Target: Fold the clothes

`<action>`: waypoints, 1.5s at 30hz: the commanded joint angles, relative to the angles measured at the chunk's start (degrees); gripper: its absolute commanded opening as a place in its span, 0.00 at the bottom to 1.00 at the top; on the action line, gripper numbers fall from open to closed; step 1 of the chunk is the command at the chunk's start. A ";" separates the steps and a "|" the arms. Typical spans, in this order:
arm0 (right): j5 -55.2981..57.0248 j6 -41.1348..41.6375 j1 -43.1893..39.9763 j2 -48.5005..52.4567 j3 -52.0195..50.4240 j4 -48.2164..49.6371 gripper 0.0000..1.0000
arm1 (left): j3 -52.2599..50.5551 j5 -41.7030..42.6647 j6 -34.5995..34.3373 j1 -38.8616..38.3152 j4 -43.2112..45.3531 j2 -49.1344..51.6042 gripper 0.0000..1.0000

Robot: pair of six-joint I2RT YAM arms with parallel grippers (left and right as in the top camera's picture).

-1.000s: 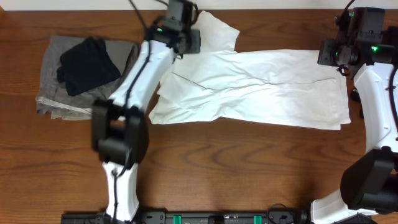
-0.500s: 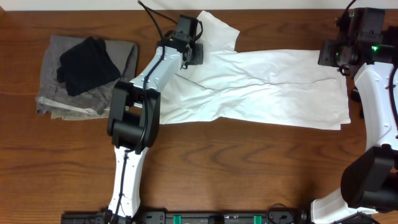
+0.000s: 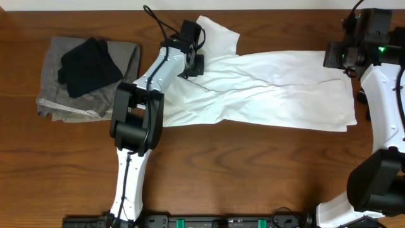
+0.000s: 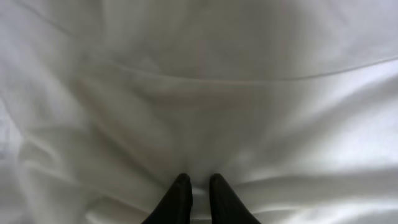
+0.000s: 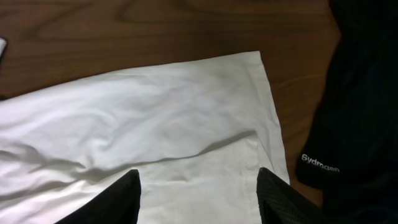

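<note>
While the white T-shirt (image 3: 272, 88) is lying rumpled across the table (image 3: 221, 171), its folding seemingly barely begun, the left gripper (image 4: 198, 186) is pinching cloth by the sleeve with nearly closed fingers and the right gripper (image 5: 199, 180) is hovering open, empty, over the hem.

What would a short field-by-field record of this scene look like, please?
shirt: white T-shirt laid lengthwise on the wooden table, wrinkled
left fingers: nearly together, pinching a fold of the shirt near its sleeve
right fingers: open, above the shirt's opposite end
aside: black garment on a grey garment, left of the shirt
</note>
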 commanded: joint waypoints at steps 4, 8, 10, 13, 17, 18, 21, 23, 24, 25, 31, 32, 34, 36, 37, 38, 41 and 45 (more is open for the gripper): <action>0.02 0.31 -0.42 0.44 -0.59 -0.13 0.59 | -1.42 -0.48 -0.31 -1.64 -3.41 1.31 0.15; 0.76 0.31 -0.42 0.44 -0.59 -0.11 0.59 | -1.25 -0.48 -0.09 -2.14 -2.29 -2.75 0.16; 0.74 0.31 -0.42 0.44 -0.59 -0.11 0.60 | -1.14 -0.48 0.15 -2.14 -0.76 -6.45 0.22; 0.70 0.35 -0.42 0.44 -0.59 -0.76 0.62 | -1.07 -0.48 0.68 -2.01 2.58 -12.46 0.35; -1.38 0.33 -0.42 0.46 -0.59 -2.45 0.68 | -0.98 -0.48 2.14 -1.86 8.85 -18.10 0.48; -2.27 0.33 -0.39 0.52 -0.59 -2.47 0.69 | -0.92 -0.46 2.14 -1.75 10.58 -18.71 0.49; -3.21 0.35 -0.39 0.79 -0.59 -1.66 0.69 | 0.28 -0.44 2.91 -1.22 14.53 -18.60 0.49; -3.19 0.33 -0.42 1.33 -0.59 -0.46 0.69 | 0.42 -0.44 2.95 -0.87 17.62 -17.62 0.49; -3.17 0.33 -0.39 1.79 -0.59 0.26 0.70 | 0.42 -0.44 2.97 -0.66 19.37 -16.85 0.49; -3.19 0.33 -0.39 2.16 -0.59 0.87 0.70 | 0.42 -0.44 2.97 -0.48 20.61 -16.24 0.49; -3.10 0.28 -0.39 6.29 -0.59 5.14 0.70 | 0.42 -0.46 5.49 -0.09 30.18 -8.33 0.49; -3.13 0.31 -0.39 7.06 -0.59 5.66 0.70 | 0.42 -0.46 5.55 -0.13 31.30 -6.75 0.49; -3.10 0.28 -0.39 8.59 -0.59 6.69 0.70 | 0.48 -0.46 6.60 -0.15 33.51 -3.34 0.49; -3.13 0.28 -0.35 9.92 -0.59 7.82 0.70 | 0.52 -0.48 8.28 -0.13 35.60 -0.13 0.49; -3.10 0.28 -0.35 10.51 -0.59 8.44 0.70 | 0.52 -0.50 9.05 -0.11 36.59 1.20 0.49; -3.13 -0.11 -0.31 10.99 -0.59 9.01 0.70 | 0.52 -0.52 9.68 -0.09 37.53 2.43 0.49; -2.95 -1.03 -0.24 12.50 -0.59 10.34 0.70 | 0.61 -1.40 11.82 -0.09 41.13 5.77 0.47; -2.84 -1.40 -0.24 13.33 -0.59 10.10 0.70 | 0.63 -4.79 11.96 0.09 43.69 8.00 0.45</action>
